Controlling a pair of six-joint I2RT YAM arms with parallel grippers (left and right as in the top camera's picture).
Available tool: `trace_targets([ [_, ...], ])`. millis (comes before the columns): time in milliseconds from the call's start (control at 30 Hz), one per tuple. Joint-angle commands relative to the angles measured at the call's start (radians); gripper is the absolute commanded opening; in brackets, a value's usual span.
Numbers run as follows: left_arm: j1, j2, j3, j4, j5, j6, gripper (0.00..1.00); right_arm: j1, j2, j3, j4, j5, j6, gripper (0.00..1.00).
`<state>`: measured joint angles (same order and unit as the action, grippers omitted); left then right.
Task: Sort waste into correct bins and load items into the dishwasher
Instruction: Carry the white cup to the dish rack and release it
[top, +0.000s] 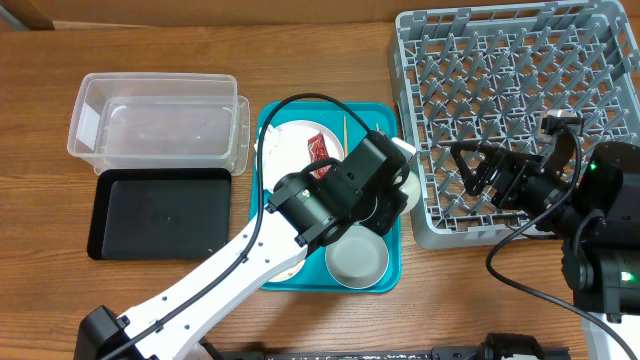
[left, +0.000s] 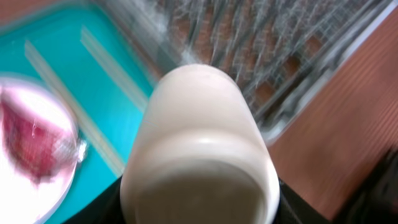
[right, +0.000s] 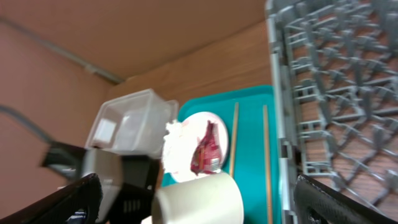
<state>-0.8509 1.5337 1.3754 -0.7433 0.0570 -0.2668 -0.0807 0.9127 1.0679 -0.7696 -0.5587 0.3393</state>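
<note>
1. cream cup (left: 199, 143) sat gripped in the left jaws just beside the grey dish rack (top: 520, 60), not yet in it.
2. right jaws hung wide apart and empty over the rack.
3. clear tub (top: 160, 125) and black tray (top: 160, 215) held nothing visible.
4. napkin (right: 176, 134), red packet (right: 205, 149), plate (right: 183, 167), chopsticks (right: 235, 137) and bowl (top: 357, 258) lay on the teal tray (right: 252, 124); nearly everything was left to do, i judged.

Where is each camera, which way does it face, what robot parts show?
Overhead: above table, looking down; left arm and right arm show.
Left wrist: over teal tray, facing past held cream cup toward grey rack; fingers barely show.
Right wrist: over rack, facing tray; open fingers frame bottom corners.
Shared: both wrist views show cup, tray, chopsticks.
</note>
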Motion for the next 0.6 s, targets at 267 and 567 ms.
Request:
trace_targets([
  [267,-0.035,0.204,0.015,0.344,0.175,0.029,0.23,-0.095,-0.008,0.089,0.035,0.079,0.085,1.00],
  [567,-0.080,0.277,0.015,0.354,0.205,0.063,0.31,-0.095,-0.008,0.089,0.016,0.079,0.084,1.00],
])
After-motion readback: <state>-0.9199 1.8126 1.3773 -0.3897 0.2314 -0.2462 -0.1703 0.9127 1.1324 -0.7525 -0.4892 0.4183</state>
